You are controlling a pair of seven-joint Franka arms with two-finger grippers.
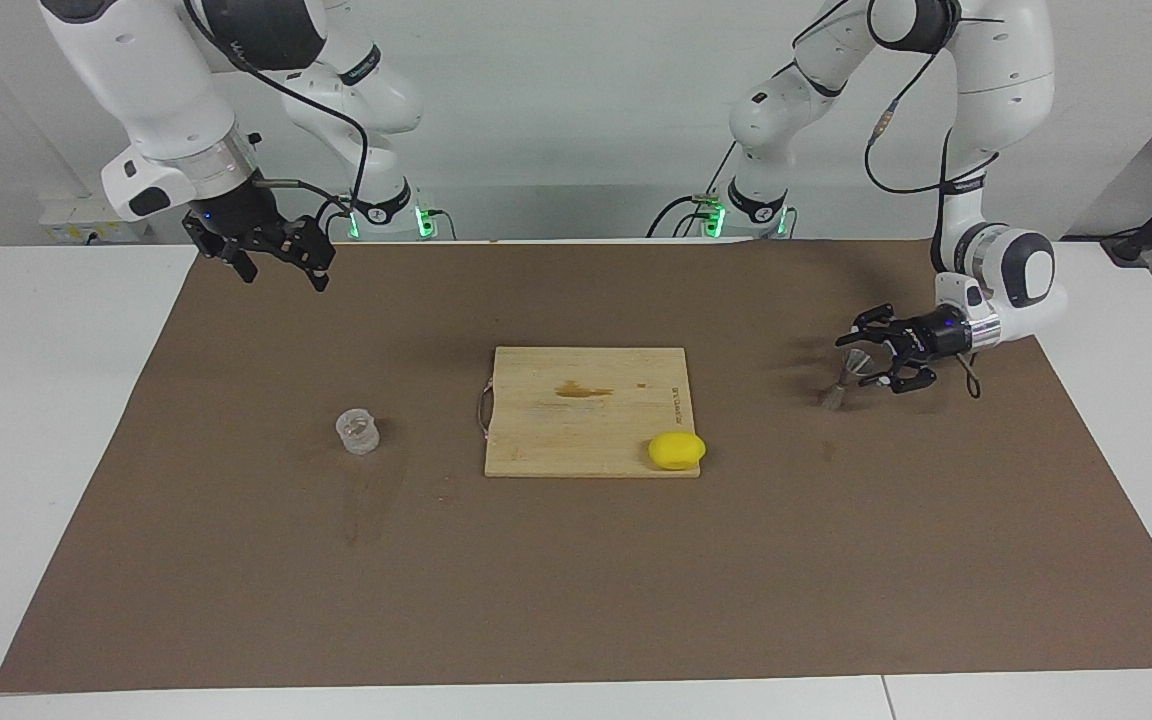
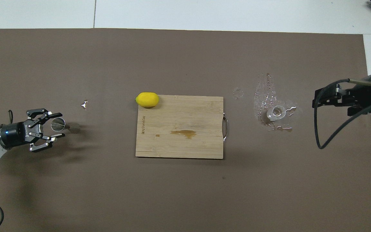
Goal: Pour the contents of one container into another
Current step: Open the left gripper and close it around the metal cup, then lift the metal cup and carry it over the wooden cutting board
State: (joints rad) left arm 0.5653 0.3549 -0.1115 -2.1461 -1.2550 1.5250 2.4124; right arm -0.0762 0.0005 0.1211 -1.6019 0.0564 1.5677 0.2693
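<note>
A small silver jigger [image 1: 841, 378], hourglass-shaped, stood on the brown mat [image 1: 576, 580] toward the left arm's end of the table. The left gripper [image 1: 868, 358] lay low and level at the jigger, its fingers on either side of the upper cone and partly drawn in; whether they had yet pinched the metal could not be told.

The clear cup [image 1: 358, 431] stood upright toward the right arm's end of the table, well apart from the jigger, with wet streaks on the mat around it. Between the two lay a wooden cutting board [image 1: 586, 410] with a dark stain, and a yellow lemon [image 1: 677, 450] rested on the board's corner farther from the robots.

The right gripper [image 1: 271, 255] waited high over the right arm's end of the mat, fingers spread wide and holding nothing.

The step in hand appeared to be taking hold of the jigger. To do it well, the fingers should probably close evenly so the light, top-heavy jigger is not pushed over, gripping it squarely rather than on the sloped cone where it could slip. It should then be lifted straight up and kept upright, ready to receive the pour.
</note>
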